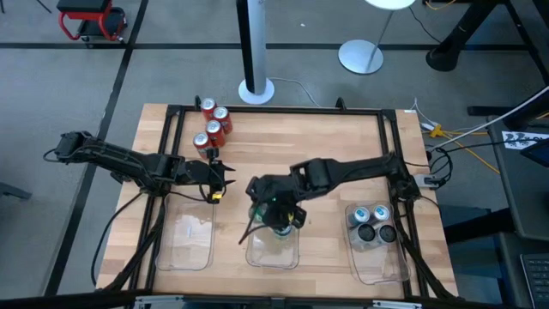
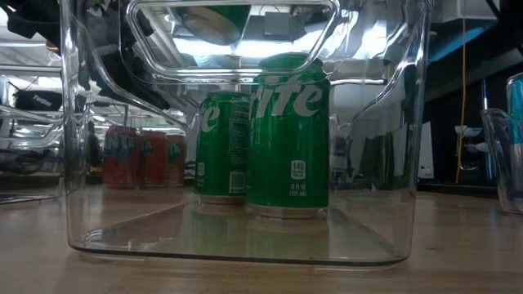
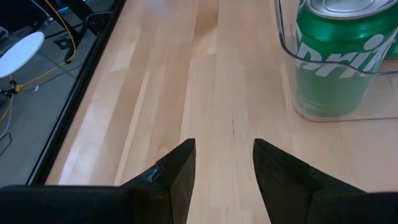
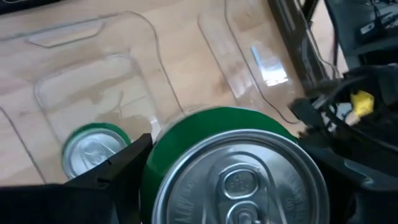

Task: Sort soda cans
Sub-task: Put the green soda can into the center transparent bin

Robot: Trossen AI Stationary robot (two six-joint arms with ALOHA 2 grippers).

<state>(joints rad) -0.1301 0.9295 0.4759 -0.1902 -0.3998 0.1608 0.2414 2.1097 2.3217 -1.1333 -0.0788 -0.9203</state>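
My right gripper (image 1: 279,215) is over the far end of the middle clear tray (image 1: 273,254), shut on a green can (image 4: 239,180). Two other green cans stand on that tray's floor below it. All three green cans show in the low view (image 2: 288,135), (image 2: 222,147). Several red cans (image 1: 213,125) stand on the table at the far left. Several silver-blue and dark cans (image 1: 373,223) stand in the right tray (image 1: 382,266). My left gripper (image 1: 214,178) is open and empty, over bare table between the red cans and the left tray (image 1: 165,249). My right gripper pinches the green can's upper side wall (image 4: 180,134) between its two fingers (image 4: 127,165), one on each side just under the rim. The fingers come from above, pointing down. The can is tilted in the air, well above the tray floor.
Black rails (image 1: 171,146) frame the wooden table top. The left tray holds nothing. A white lamp base (image 1: 256,89) and a pole stand just beyond the far edge. Cables hang off the table's right side (image 1: 437,163).
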